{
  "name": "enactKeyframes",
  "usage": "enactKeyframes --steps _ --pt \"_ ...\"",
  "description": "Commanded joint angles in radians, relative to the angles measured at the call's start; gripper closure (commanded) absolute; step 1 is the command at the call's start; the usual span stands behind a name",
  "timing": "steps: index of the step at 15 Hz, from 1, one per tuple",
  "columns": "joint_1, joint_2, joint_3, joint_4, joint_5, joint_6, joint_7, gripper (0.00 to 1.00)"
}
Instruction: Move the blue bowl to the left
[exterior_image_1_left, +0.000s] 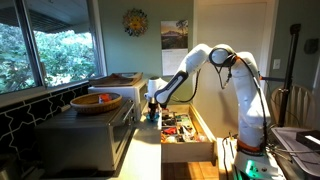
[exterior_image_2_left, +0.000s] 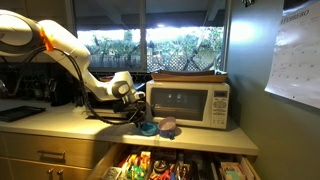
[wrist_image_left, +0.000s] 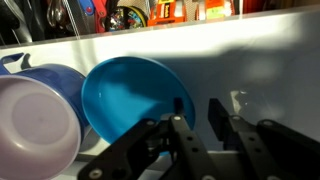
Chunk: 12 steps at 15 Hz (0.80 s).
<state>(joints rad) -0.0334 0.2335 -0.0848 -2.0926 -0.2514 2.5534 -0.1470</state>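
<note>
The blue bowl (wrist_image_left: 130, 95) sits in the middle of the wrist view on a white countertop (wrist_image_left: 270, 60), upright and empty. In an exterior view it (exterior_image_2_left: 148, 128) lies near the counter's front edge, lower centre of the frame, just in front of the microwave (exterior_image_2_left: 188, 103).

A pale lavender bowl (wrist_image_left: 35, 120) fills the lower left of the wrist view. Its rim comes close to the blue bowl's left edge, though whether the two touch cannot be told. In the exterior view this second bowl (exterior_image_2_left: 169, 126) shows to the right of the blue one.

The gripper (wrist_image_left: 197, 125) comes up from the bottom edge of the wrist view. Its fingers (wrist_image_left: 178, 130) are parted by a moderate gap, one over the bowl's right rim and the other outside it, and they grip nothing that can be seen.

An open drawer (exterior_image_2_left: 170, 165) crammed with colourful items lies below the counter edge. A tan wooden bowl (exterior_image_1_left: 97, 101) rests on top of the toaster oven, upper left of the arm.
</note>
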Motion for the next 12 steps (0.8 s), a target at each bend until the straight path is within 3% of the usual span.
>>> enactKeyframes --steps 1,4,12 --pt "0.004 0.016 -0.007 0.009 -0.038 0.008 0.036 0.76" --pt "0.005 0.019 -0.006 0.011 -0.045 0.004 0.041 0.68" --pt "0.012 0.018 -0.013 0.01 -0.099 0.006 0.073 0.95"
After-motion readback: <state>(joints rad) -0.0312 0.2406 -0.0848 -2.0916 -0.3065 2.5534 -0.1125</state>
